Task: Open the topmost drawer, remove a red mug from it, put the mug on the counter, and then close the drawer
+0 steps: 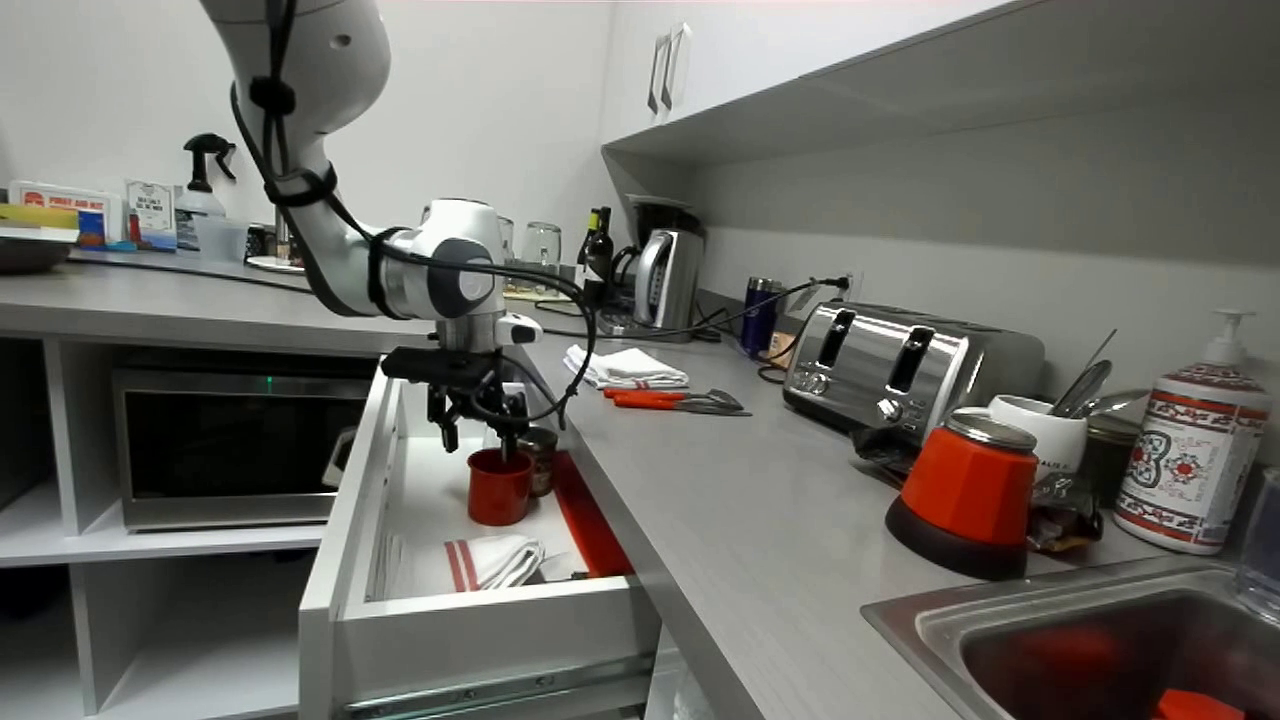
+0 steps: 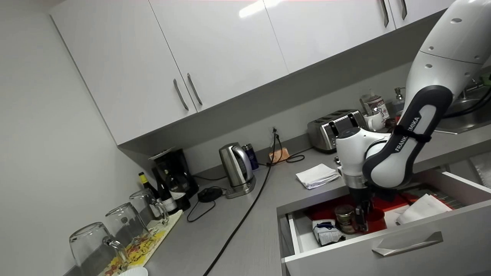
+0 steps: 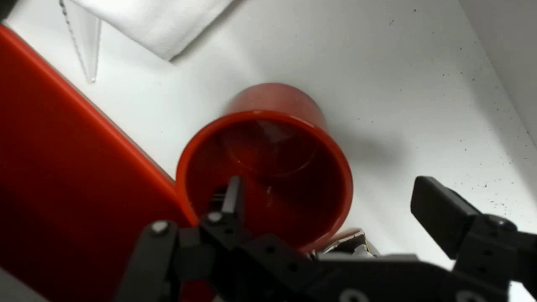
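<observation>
The topmost drawer stands open; its front (image 2: pixel 345 258) with the bar handle shows in an exterior view, and its side wall (image 1: pixel 490 640) also shows. The red mug (image 1: pixel 500 497) stands upright inside; it also shows in the wrist view (image 3: pixel 275 98) and partly behind my fingers in an exterior view (image 2: pixel 376 220). My gripper (image 3: pixel 329 184) is open, pointing down over the mug (image 1: pixel 479 445). One finger reaches into the mug's mouth and the other is outside, beyond the rim. The mug's handle is not visible. The light-grey counter (image 1: pixel 690 530) runs alongside the drawer.
A tin (image 2: pixel 345 218) stands beside the mug. A red tray (image 3: pixel 63 167) borders the mug in the drawer, and a folded cloth (image 1: pixel 495 560) lies nearby. On the counter are a white cloth (image 1: pixel 625 368), red-handled tools (image 1: pixel 675 402), a toaster (image 1: pixel 910 365) and an orange-red cone-shaped item (image 1: pixel 970 490).
</observation>
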Controlling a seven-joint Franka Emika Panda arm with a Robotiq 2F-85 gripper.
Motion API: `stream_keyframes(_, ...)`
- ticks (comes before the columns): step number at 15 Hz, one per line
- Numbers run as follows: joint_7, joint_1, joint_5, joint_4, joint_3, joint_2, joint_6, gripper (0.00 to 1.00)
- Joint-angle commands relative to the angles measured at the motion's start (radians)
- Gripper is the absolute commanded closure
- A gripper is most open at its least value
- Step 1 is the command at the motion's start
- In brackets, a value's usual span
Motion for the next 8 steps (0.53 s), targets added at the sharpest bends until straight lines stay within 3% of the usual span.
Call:
stream_keyframes(1, -0.026, 0.012, 0.036, 0.073, -0.006, 0.047, -0.056, 0.00)
stream_keyframes(7, -0.020, 0.021, 0.038, 0.111, -0.003, 0.092, -0.107, 0.00)
stream_keyframes(8, -0.018, 0.025, 0.038, 0.118, -0.002, 0.099, -0.114, 0.06)
